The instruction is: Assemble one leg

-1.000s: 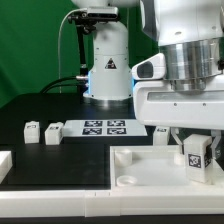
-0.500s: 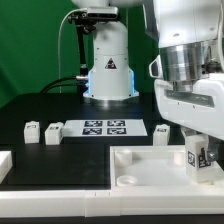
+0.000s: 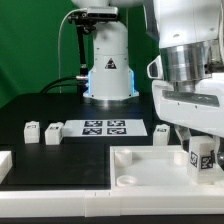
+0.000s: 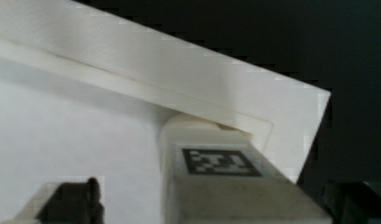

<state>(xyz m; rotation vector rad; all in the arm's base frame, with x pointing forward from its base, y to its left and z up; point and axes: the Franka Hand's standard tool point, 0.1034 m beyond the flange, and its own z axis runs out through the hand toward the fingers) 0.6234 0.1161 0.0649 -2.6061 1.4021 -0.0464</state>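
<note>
The leg (image 3: 200,155), a stubby white block with a square tag, stands upright at the near right corner of the white tabletop (image 3: 150,168) in the exterior view. My gripper (image 3: 200,162) straddles it from above. In the wrist view the leg (image 4: 222,170) rises between my two dark fingers. A strip of tabletop (image 4: 80,120) shows between one finger (image 4: 71,202) and the leg, so the jaws stand apart from it on that side. The leg's foot is hidden.
Two more legs (image 3: 31,130) (image 3: 52,131) stand at the exterior view's left and a third (image 3: 162,131) behind the tabletop. The marker board (image 3: 104,127) lies mid-table. The robot base (image 3: 108,70) is at the back. A white part (image 3: 3,165) shows at the left edge.
The wrist has turned about its vertical axis over the leg. The leg's tag face now looks a little different.
</note>
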